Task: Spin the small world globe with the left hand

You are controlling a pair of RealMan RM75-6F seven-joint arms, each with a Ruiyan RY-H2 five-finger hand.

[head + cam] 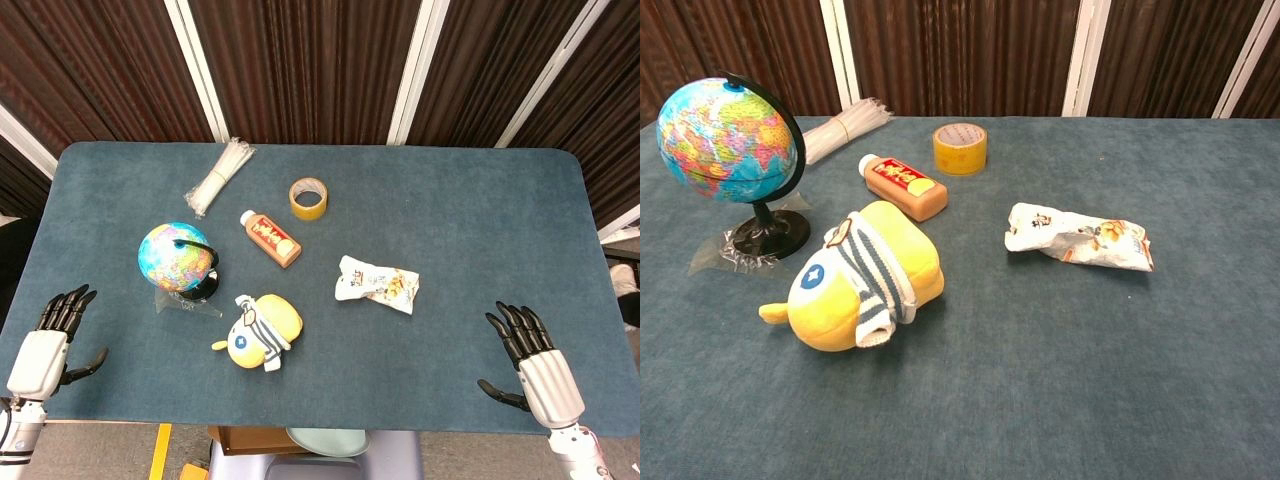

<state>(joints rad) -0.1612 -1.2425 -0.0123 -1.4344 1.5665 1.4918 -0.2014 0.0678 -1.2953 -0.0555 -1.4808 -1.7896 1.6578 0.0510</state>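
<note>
The small world globe [175, 257] [728, 142] stands upright on a black stand over a scrap of clear wrap, at the table's left side. My left hand [52, 338] hovers above the front left edge, fingers spread, holding nothing, well short of the globe. Over at the front right edge my right hand [530, 360] hovers the same way, fingers apart and empty. Neither hand shows in the chest view.
A yellow plush toy [262, 332] [862, 277] lies just right of the globe. Behind it are a small bottle [270, 238] [904, 187], a tape roll [308, 197] [960, 148] and a bundle of white cable ties [221, 175] [843, 129]. A snack packet [377, 284] [1078, 237] lies mid-table.
</note>
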